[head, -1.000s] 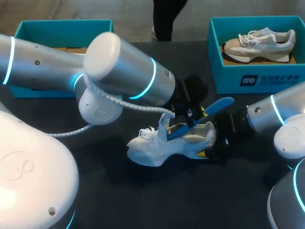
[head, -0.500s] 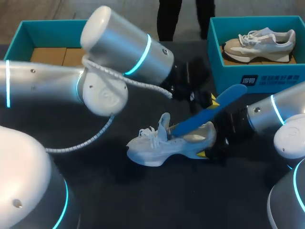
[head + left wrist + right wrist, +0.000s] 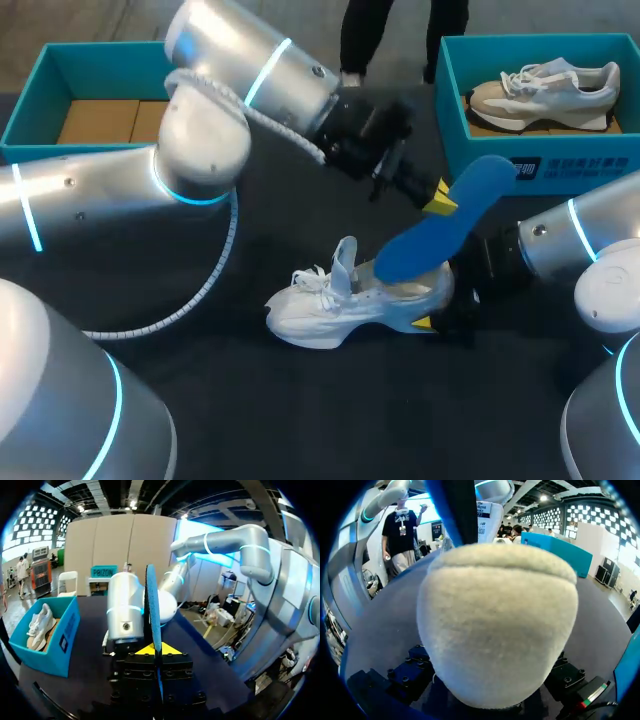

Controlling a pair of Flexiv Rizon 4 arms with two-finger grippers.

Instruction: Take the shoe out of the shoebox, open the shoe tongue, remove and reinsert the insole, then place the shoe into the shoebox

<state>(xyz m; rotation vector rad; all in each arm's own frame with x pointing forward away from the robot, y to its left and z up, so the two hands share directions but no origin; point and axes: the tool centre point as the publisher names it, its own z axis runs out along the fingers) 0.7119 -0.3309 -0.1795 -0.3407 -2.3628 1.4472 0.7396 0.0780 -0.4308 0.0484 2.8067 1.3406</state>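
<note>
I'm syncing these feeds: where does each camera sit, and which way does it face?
Head view: above, behind the table, looking down; left arm and right arm show.
Left wrist view: on the left arm, looking along the left gripper, shut on the insole.
Right wrist view: on the right arm, facing the shoe heel.
Shared: all three show the insole.
</note>
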